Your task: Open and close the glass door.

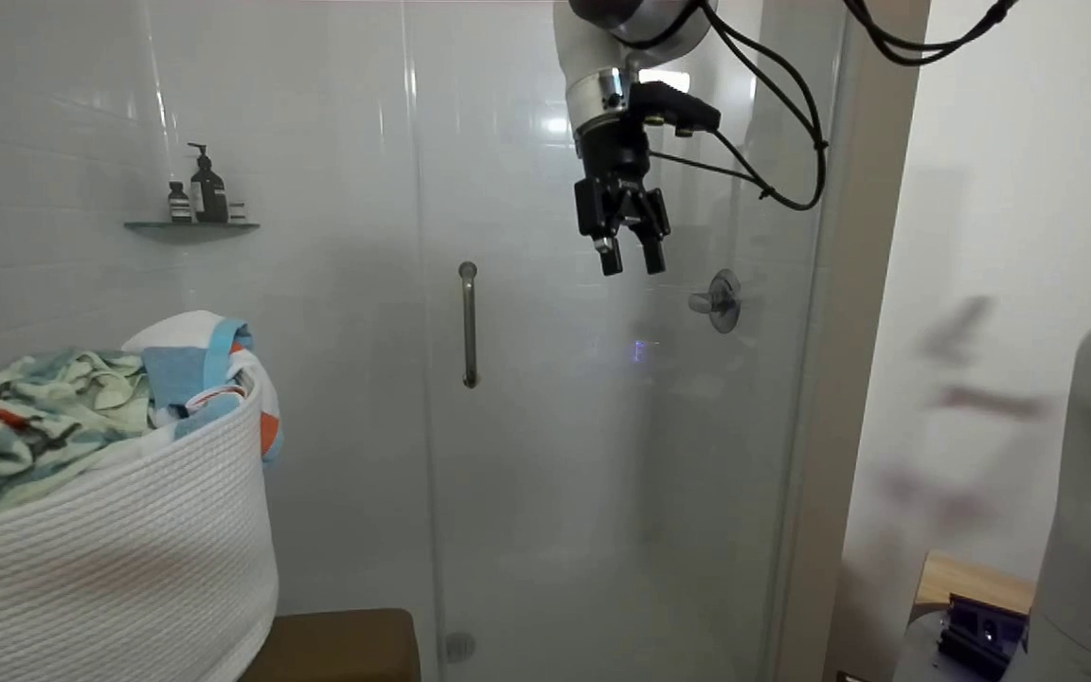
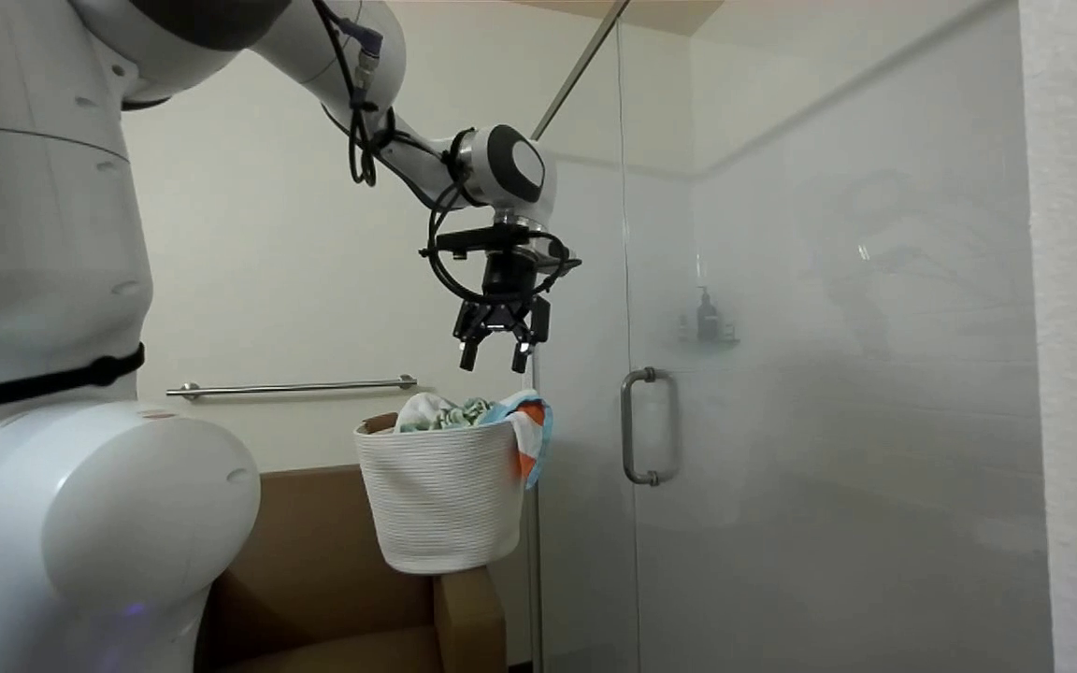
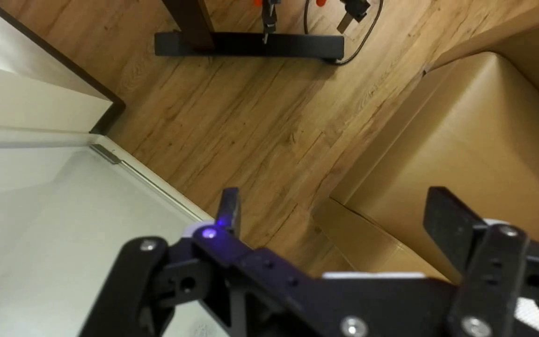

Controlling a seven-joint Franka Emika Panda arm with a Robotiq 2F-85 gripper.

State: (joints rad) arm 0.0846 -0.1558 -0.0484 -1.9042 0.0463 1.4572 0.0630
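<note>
A pump bottle (image 1: pixel 209 189) and a small bottle (image 1: pixel 179 203) stand on the corner shelf (image 1: pixel 191 226), far left behind the glass in an exterior view; both wear pale labels (image 1: pixel 180 205), the print too small to read. The gripper (image 2: pixel 495 358) hangs with its fingers (image 3: pixel 447 224) pointing down, apart from the handle (image 1: pixel 469 327); in both exterior views the tips show about level with the handle's upper end. The fingers are spread wide, and through the gap between them the wrist view shows wooden floor (image 3: pixel 251 135) and part of the brown chair (image 3: pixel 461 131).

The glass door (image 2: pixel 828 486) takes up the right part of the shower front, between the plain glass panel (image 2: pixel 585 523) on the left and the beige wall edge (image 1: pixel 830 455) on the right. Its long axis runs upright, as does the silver bar of the handle, fixed near the door's left edge. The door appears shut, in line with the panel along a thin upright seam, though the clear glass makes this hard to judge. A white basket (image 1: pixel 110 568) of towels (image 1: pixel 62 407) sits near left in an exterior view.
</note>
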